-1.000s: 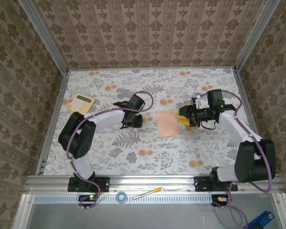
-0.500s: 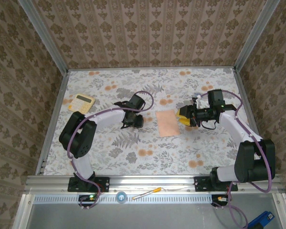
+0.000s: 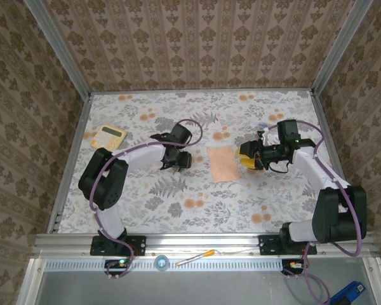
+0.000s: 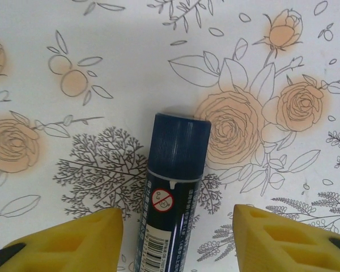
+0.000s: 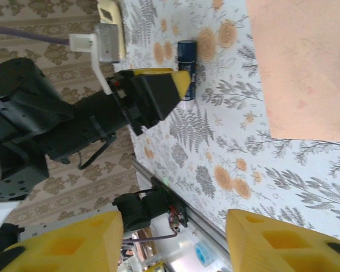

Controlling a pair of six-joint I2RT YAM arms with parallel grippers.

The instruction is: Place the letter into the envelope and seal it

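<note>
Top external | A: Found which step in hand?
Top external | B: Judged the sealing stage. Saw the envelope [image 3: 223, 164] flat on the surface [image 3: 197, 210], just beside the right end effector [image 3: 246, 155] and apart from the left end effector [image 3: 176, 160]. Made out no raised flap. Spotted a yellow calculator [image 3: 108, 135] well off to the left.
Left wrist | A: Holding anything?
Left wrist | B: No. Stood released, jaws parted either side of a dark blue glue stick [image 4: 173, 187] lying capped on the surface, clear of both fingers [image 4: 73, 241]. Read no brand, only a barcode and a red crossed-circle pictogram on its label.
Right wrist | A: And the other?
Right wrist | B: Likewise released, with nothing between its yellow fingers and the envelope's corner ahead. Could not read the calculator's keys.
Right wrist | A: Next move?
Right wrist | B: Probably called for lifting clear of the glue stick, then pressing along the flap edge while pinning the thin paper against sliding.
</note>
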